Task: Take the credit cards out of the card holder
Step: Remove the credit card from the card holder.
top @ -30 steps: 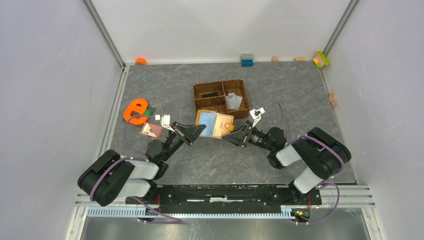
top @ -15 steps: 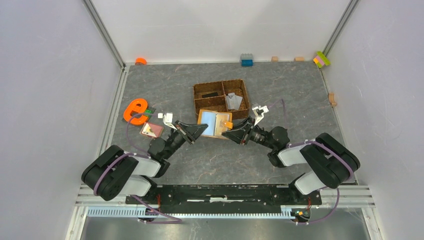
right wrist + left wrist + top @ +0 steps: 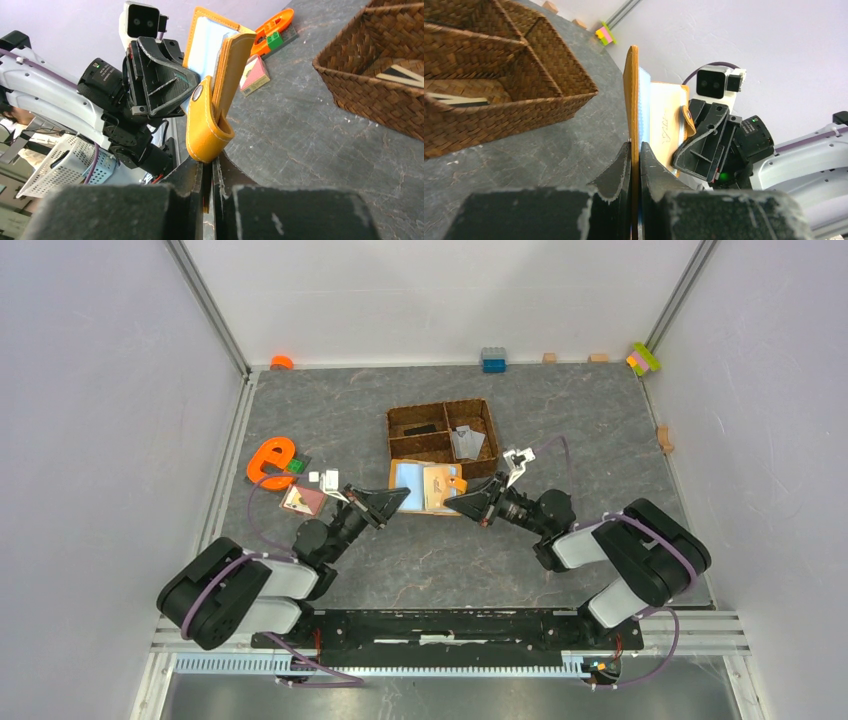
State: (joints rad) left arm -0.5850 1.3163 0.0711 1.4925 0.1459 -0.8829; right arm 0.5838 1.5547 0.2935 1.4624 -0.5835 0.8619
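Note:
The orange card holder (image 3: 425, 487) is held half open off the table, just in front of the woven tray. My left gripper (image 3: 401, 497) is shut on the holder's left flap (image 3: 630, 100), which stands edge-on between its fingers. My right gripper (image 3: 453, 505) is shut on the orange snap-tab side (image 3: 205, 135) of the right flap. Pale blue lining (image 3: 206, 40) shows inside. Whether cards sit in the slots is hidden. Pale grey credit cards (image 3: 467, 443) lie in the tray's right compartment.
The brown woven divided tray (image 3: 441, 408) stands right behind the holder. An orange e-shaped toy (image 3: 270, 460) and a pink and beige flat piece (image 3: 303, 500) lie to the left. Coloured bricks (image 3: 493, 360) sit along the back wall.
My right gripper has closed on the holder's tab side. The right flap has folded in toward the left one, and the holder has shifted slightly toward the tray.

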